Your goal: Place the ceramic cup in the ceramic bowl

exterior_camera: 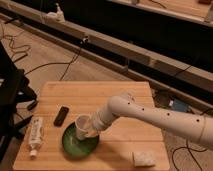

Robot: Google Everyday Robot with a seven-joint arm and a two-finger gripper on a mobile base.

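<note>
Gripper (90,128): you have it over the right part of the ceramic bowl, fingers open beside the ceramic cup.
Ceramic cup (82,127): tilted, resting on the bowl's inside.
Ceramic bowl (75,146): near-left on the wooden table (125,100).
Left of bowl: white bottle (35,134), dark remote (61,115).

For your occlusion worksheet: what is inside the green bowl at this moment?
The ceramic cup sits in the ceramic bowl, beside the open gripper. Bare green shows in front. The bowl's far right part is covered by cup and gripper.
</note>
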